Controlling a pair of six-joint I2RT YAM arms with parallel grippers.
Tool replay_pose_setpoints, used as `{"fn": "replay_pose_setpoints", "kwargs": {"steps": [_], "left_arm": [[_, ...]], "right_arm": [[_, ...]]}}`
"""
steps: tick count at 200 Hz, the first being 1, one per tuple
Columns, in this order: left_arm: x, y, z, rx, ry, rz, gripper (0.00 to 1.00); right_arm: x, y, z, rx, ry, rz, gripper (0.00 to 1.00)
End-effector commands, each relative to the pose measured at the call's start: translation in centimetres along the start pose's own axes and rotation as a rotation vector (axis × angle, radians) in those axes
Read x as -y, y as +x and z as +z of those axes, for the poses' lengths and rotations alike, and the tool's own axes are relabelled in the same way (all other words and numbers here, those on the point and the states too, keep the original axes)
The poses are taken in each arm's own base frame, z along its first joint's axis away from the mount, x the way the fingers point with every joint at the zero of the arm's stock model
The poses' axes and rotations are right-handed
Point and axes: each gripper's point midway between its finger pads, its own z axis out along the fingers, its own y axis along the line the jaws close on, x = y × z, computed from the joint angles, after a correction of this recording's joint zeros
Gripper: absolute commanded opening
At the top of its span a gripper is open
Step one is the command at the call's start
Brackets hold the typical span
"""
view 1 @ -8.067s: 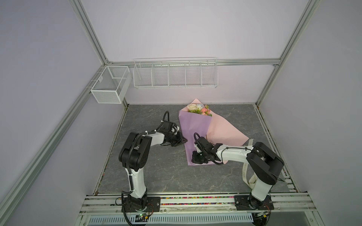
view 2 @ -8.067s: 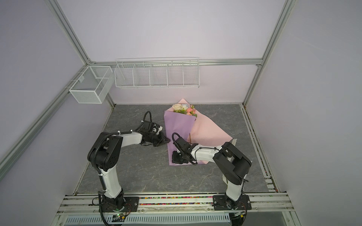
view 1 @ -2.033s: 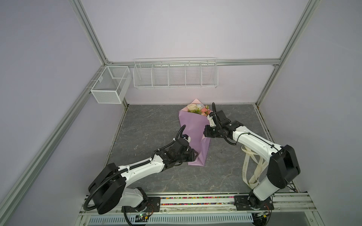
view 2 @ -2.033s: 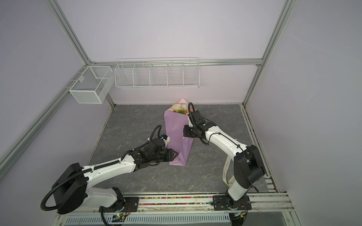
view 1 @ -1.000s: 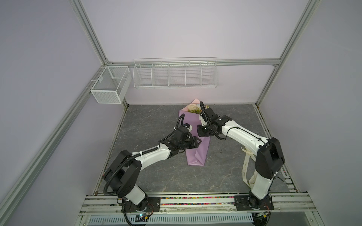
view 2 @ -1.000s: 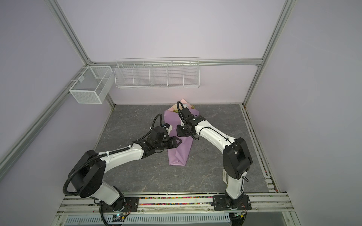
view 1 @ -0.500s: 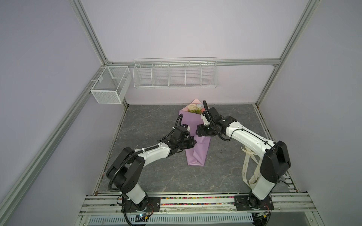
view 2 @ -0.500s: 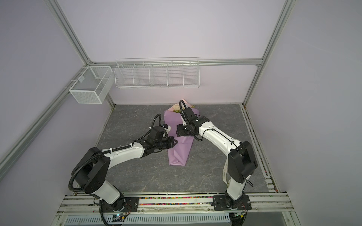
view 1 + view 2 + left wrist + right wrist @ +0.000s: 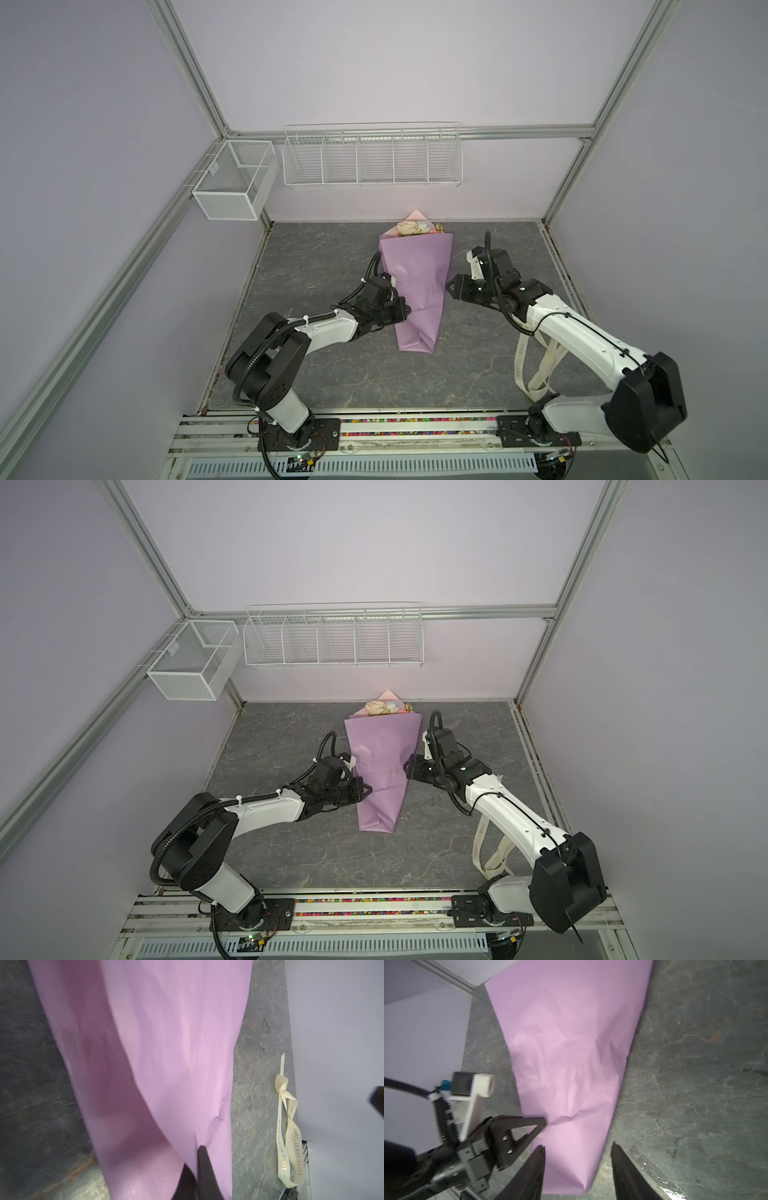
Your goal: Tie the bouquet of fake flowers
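With the bouquet of fake flowers [image 9: 415, 227] lying on the bench [image 9: 324, 257] rolled in wrapping paper [image 9: 419, 282], the left tool [image 9: 405, 309] is closed, apparently pinching the cone's edge, while the right tool [image 9: 449, 287] gapes empty beside it, so fetching the untouched ribbon [image 9: 519, 361] seems next.

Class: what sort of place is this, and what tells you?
Probably a robotics lab cell: aluminium frame, two robot arms on a front rail, wire baskets hung behind.

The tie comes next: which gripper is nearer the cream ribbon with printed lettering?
Right. The right gripper sits open beside the lilac paper cone, on the cream ribbon side; the left gripper pinches the cone's far edge.
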Motion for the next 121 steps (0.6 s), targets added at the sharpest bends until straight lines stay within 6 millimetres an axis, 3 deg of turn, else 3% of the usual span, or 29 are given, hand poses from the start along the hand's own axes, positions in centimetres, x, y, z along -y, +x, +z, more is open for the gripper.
{"fn": "replay_pose_setpoints", "kwargs": {"steps": [1, 38, 70, 108, 117, 121], "left_arm": [[0.3, -0.8, 0.0, 0.012, 0.035, -0.011, 0.02], [0.3, -1.6, 0.3, -0.006, 0.039, -0.001, 0.02], [-1.0, -1.1, 0.8, -0.036, 0.014, -0.016, 0.02], [-2.3, -0.9, 0.9, -0.048, 0.006, -0.044, 0.03], [-2.3, -0.9, 1.0, -0.051, 0.007, -0.042, 0.03], [-2.4, -0.9, 1.0, -0.053, 0.006, -0.043, 0.03]], "right_arm": [[-1.1, -0.8, 2.0, -0.012, -0.141, 0.069, 0.4], [-0.9, -0.2, 5.5, -0.101, -0.151, 0.09, 0.31], [-2.7, 0.5, 6.3, -0.125, -0.246, 0.088, 0.24], [-3.4, 4.6, 7.1, -0.193, -0.261, 0.046, 0.18], [-4.5, 5.3, 7.0, -0.207, -0.305, 0.039, 0.18], [-4.2, 6.8, 7.3, -0.238, -0.306, 0.04, 0.18]]}}
